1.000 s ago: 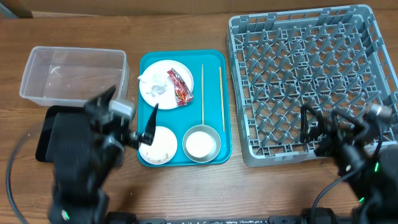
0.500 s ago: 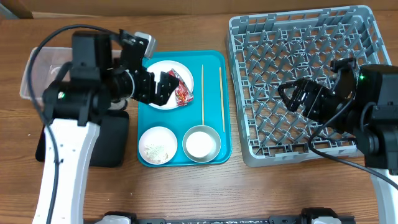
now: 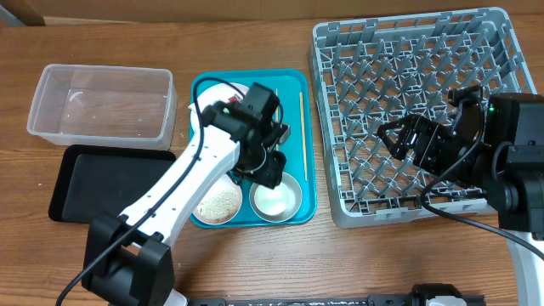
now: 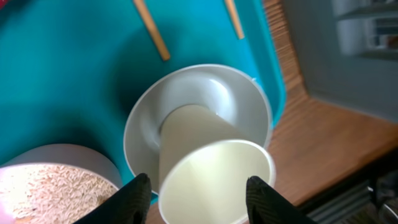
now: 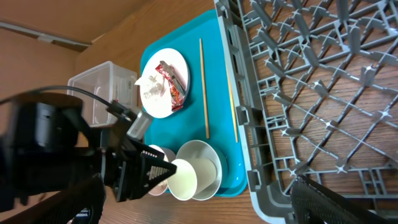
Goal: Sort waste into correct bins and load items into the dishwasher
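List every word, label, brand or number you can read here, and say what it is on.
No text can be read in any view.
Any print on the red wrapper, which lies on the plate, is too small and blurred to make out.
Nothing else shows lettering.

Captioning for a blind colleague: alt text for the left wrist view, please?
The left gripper straddles a white cup sitting in a white bowl on a teal tray. Two chopsticks lie above; a plate of rice is lower left.

i am not making out any text, label, brand or number anywhere, the red snack wrapper (image 5: pixel 169 86) showing too small for reading.
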You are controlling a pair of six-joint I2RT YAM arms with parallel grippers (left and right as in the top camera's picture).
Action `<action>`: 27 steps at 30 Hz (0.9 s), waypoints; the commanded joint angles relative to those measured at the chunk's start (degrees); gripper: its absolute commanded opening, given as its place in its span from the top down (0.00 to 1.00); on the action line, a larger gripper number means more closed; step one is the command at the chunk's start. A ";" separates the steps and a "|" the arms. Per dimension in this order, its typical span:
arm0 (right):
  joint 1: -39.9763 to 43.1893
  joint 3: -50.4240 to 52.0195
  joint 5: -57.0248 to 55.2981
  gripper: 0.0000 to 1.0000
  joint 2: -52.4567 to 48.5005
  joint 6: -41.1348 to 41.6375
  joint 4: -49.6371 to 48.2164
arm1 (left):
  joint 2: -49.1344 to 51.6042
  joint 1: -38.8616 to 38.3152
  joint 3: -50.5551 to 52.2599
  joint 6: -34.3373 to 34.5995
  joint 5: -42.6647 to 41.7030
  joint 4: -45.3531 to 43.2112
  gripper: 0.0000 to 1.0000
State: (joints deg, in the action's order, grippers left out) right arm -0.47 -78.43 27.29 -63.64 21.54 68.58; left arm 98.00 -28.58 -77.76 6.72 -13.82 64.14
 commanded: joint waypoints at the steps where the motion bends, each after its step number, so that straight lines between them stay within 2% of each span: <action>1: 0.07 -1.18 -1.73 0.03 0.48 -0.55 -0.31 | 0.04 -0.04 4.20 2.73 2.14 -2.97 0.48; 5: 0.07 -1.03 -1.73 0.03 0.44 -0.55 -0.20 | 0.07 -0.33 8.15 2.75 2.16 -5.33 0.54; 8: 0.07 -1.03 -1.73 0.03 0.44 -0.52 -0.26 | 0.15 -0.42 9.31 2.73 2.21 -7.10 0.63; 10: 0.07 -1.03 -1.73 0.03 0.44 -0.52 -0.15 | 0.15 -0.44 9.88 2.75 2.43 -7.65 0.74; 12: 0.07 -1.03 -1.70 0.03 0.44 -0.52 -0.11 | 0.15 -0.44 9.99 2.75 2.40 -7.87 0.96; 16: 0.07 -1.03 -1.73 0.03 0.44 -0.52 -0.11 | -0.31 0.39 7.65 2.82 1.57 -7.19 0.96; 22: 0.07 -1.03 -1.64 0.03 0.46 -0.52 -0.63 | -1.29 4.52 -1.68 3.10 -2.84 -0.96 0.96; 23: 0.07 -1.03 -1.40 0.03 0.46 -0.50 -0.94 | -1.38 6.05 -3.39 2.49 -5.81 -0.22 0.96; 24: 0.07 -1.03 -0.04 0.03 0.46 -0.52 -1.60 | -1.51 8.50 -5.49 0.13 -12.57 0.15 0.96; 25: 0.07 -1.03 4.42 0.03 0.44 -0.55 -3.52 | -1.51 11.50 -7.15 -3.30 -22.05 0.02 0.96; 26: 0.04 -1.03 6.64 0.03 0.44 -0.55 -4.44 | -1.49 16.85 -8.13 -9.22 -41.24 -1.07 0.96; 27: -0.04 -1.03 8.68 0.03 0.44 -0.57 -5.31 | -1.49 18.71 -8.13 -11.28 -48.28 -1.18 0.96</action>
State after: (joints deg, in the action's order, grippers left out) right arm -0.47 -78.41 28.27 -63.66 21.41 65.60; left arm 97.84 -18.15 -82.87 6.28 -27.24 63.59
